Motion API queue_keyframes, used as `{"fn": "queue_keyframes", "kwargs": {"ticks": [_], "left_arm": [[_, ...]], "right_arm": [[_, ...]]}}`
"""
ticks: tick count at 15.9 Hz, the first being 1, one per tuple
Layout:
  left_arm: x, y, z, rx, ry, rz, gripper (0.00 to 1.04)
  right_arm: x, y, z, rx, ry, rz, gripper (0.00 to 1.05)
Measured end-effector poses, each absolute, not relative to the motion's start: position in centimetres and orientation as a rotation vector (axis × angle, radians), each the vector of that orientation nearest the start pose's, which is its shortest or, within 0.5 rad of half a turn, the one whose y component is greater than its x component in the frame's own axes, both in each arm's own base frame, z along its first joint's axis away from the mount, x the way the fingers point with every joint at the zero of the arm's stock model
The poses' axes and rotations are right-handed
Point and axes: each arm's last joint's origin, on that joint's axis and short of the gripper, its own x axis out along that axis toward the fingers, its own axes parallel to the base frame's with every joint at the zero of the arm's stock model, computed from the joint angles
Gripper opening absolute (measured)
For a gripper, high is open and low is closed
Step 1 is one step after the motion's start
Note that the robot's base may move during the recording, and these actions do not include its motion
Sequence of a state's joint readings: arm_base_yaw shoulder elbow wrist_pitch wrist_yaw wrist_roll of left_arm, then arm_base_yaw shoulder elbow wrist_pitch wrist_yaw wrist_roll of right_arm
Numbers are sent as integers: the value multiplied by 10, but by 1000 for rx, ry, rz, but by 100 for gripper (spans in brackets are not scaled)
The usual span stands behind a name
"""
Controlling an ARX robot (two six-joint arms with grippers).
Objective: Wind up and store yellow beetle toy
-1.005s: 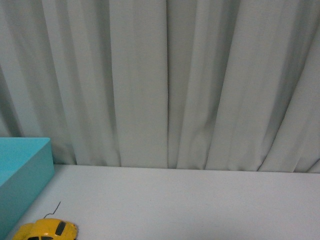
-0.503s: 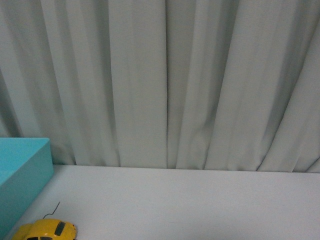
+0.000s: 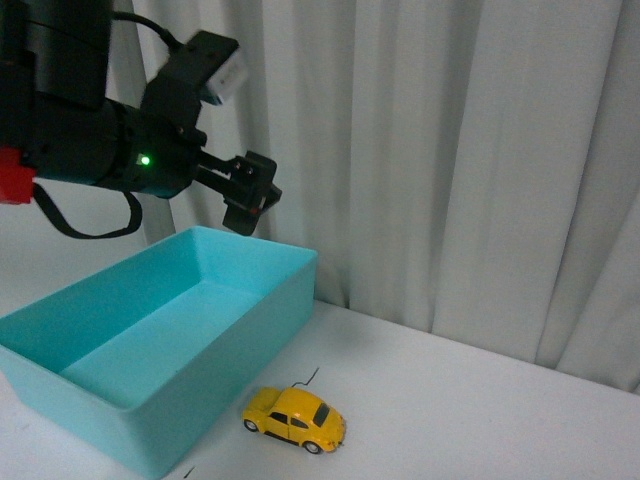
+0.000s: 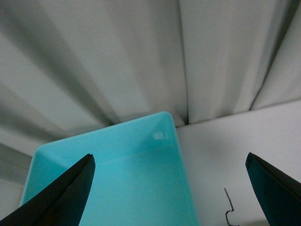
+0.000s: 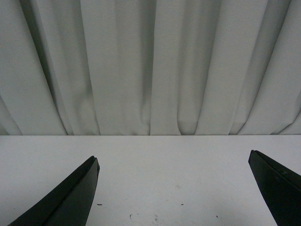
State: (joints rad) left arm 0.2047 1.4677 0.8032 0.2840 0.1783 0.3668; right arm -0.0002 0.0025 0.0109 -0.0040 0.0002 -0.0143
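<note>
Left gripper hangs in the air above the far rim of the teal bin, its jaws spread wide with nothing between them; the left wrist view shows both dark fingers far apart, the left one over the bin's open inside and the right one over the counter. Well below this gripper and a little to its right, the yellow beetle toy stands on its wheels on the white counter, just beside the bin's outer wall and outside it, well apart from the gripper. The toy is a small glossy yellow car with a rounded body, dark windows and small dark wheels. A thin dark bit of wire lies on the counter just behind it. The right gripper is also wide open and empty, facing bare counter and a pale curtain; the toy does not show in its view.
</note>
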Motion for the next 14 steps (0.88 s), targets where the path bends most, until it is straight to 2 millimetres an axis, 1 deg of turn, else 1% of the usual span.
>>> {"fn": "queue_keyframes", "kwargs": {"ticks": [2,4,5,7,9,10,12,13,14], "left_arm": [[332,61,229,413,460,-215,98],[347,55,232,572,531,-360,98],[352,49,231,647,581,-454,98],[356,38,222,801,674,-606,98],[357,32,210,937,781,-742,98],[357,28,204,997,810,-786,98],[358,23,194,1064,833,-866,98],[360,20,187,1105,846,-891,98],[362,15,170,1135,902,-952,98]], "right_arm": [[97,0,167,-14,-4,0,98],[97,0,167,-14,-4,0,98],[97,0,167,-14,-4,0,98],[97,0,167,-14,-4,0,98],[97,0,167,-14,-4,-1,98],[97,0,167,-14,-4,0,98],[97,0,167,-14,-4,-1,98],[97,0,167,-14,-4,0,98],[97,0,167,-14,-4,0,98]]}}
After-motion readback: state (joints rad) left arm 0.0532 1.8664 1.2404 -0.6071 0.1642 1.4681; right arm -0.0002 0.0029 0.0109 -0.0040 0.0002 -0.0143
